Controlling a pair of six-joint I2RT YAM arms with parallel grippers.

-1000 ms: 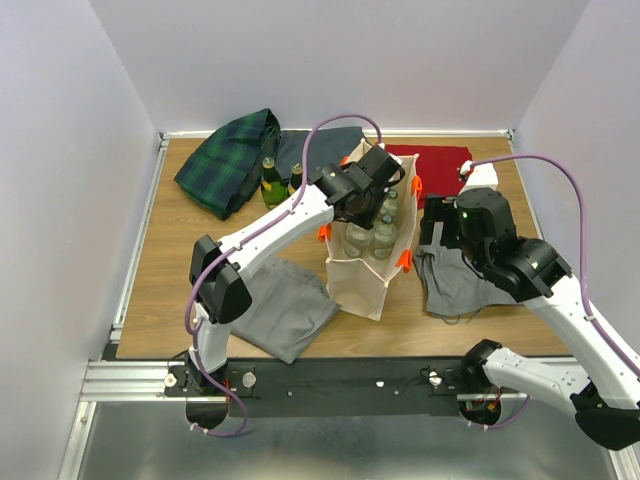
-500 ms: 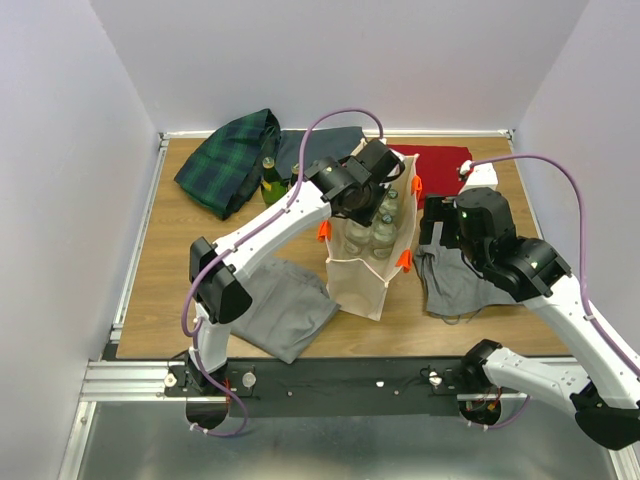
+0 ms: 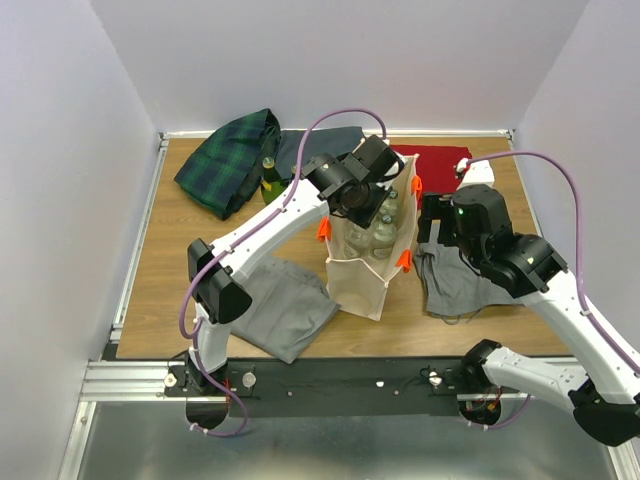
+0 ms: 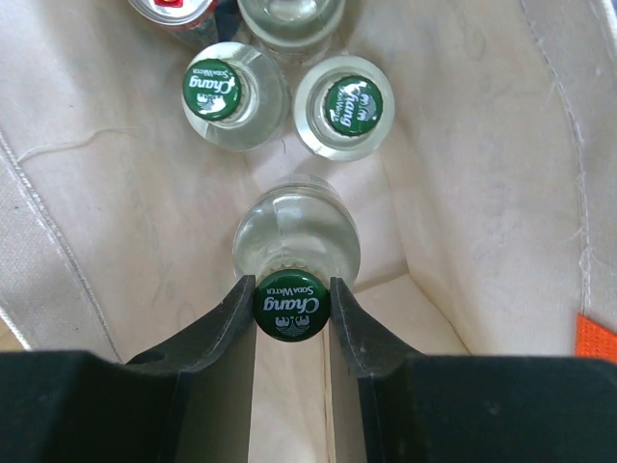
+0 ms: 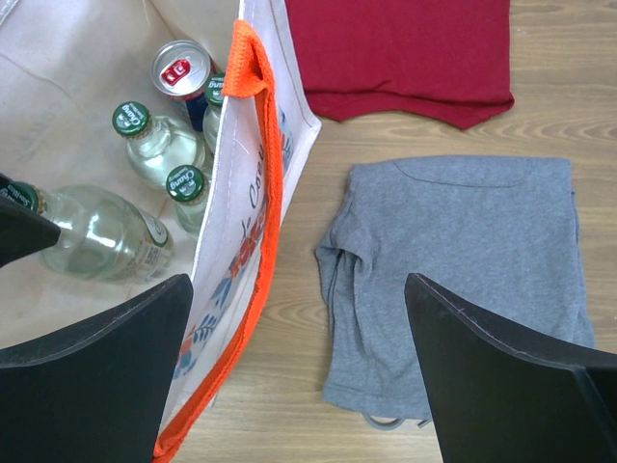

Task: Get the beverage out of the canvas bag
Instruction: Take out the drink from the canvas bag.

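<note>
The cream canvas bag (image 3: 362, 275) with orange handles stands mid-table; its inner wall shows in the left wrist view (image 4: 463, 164) and its side in the right wrist view (image 5: 253, 183). My left gripper (image 4: 292, 307) is inside the bag, shut on the green cap of a clear soda water bottle (image 4: 297, 231), which also shows in the right wrist view (image 5: 101, 236). Other green-capped bottles (image 4: 235, 96) (image 4: 344, 106) and a red-topped can (image 5: 180, 69) stand in the bag. My right gripper (image 5: 299, 328) is open and empty, just right of the bag.
A grey T-shirt (image 5: 463, 270) lies right of the bag, a red cloth (image 5: 400, 48) behind it. A grey cloth (image 3: 285, 310) lies at the front left, a dark plaid cloth (image 3: 228, 160) at the back left with green bottles (image 3: 268, 182) beside it.
My left gripper has drawn slightly back and up at the bag's mouth, with the bottle in it. The right arm has shifted slightly towards the bag.
</note>
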